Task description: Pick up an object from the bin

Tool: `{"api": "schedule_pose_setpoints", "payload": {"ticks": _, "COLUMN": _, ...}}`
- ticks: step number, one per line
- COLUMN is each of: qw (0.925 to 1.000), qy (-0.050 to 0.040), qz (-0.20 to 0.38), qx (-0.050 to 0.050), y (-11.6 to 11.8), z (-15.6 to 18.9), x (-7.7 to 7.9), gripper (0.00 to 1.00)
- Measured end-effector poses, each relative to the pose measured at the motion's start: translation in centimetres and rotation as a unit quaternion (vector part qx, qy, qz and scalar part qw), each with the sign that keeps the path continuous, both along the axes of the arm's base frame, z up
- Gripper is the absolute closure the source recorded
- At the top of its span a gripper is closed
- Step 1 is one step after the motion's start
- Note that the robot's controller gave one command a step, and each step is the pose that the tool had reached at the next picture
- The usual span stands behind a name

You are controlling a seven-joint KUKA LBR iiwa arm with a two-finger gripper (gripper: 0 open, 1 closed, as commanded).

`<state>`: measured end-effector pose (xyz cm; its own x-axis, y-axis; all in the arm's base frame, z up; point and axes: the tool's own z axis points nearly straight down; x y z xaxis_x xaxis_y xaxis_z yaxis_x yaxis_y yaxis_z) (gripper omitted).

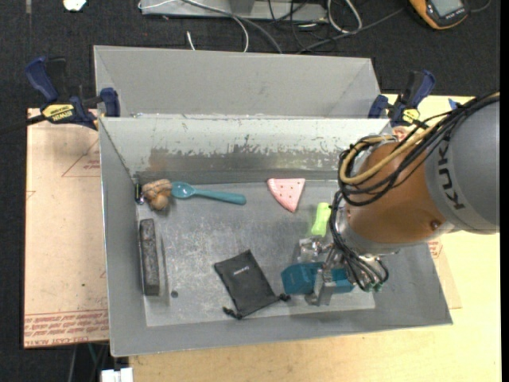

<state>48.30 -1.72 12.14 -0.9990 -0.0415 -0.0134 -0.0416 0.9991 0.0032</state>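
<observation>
Right, the jaws sit low at the front right of the bin (199, 241), directly over a teal block (296, 280) lying just right of a black pouch (246, 283). I cannot tell whether they are released or clenched. A green piece (320, 219) lies just behind them. A pink wedge (286, 192), teal spoon (208, 195) and brown lump (158, 195) line the back.

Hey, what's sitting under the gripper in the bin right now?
A teal-blue block-like thing lies under the gripper, next to a black pouch. The gripper covers its middle, so its full shape is hidden.
</observation>
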Motion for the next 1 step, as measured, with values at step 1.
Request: {"api": "schedule_pose_setpoints", "payload": {"ticks": 1, "qw": 1.0, "qy": 0.0061, "qz": 0.0, "qx": 0.0, "y": 0.06, "z": 3.78, "x": -0.31, "gripper": 1.0}}
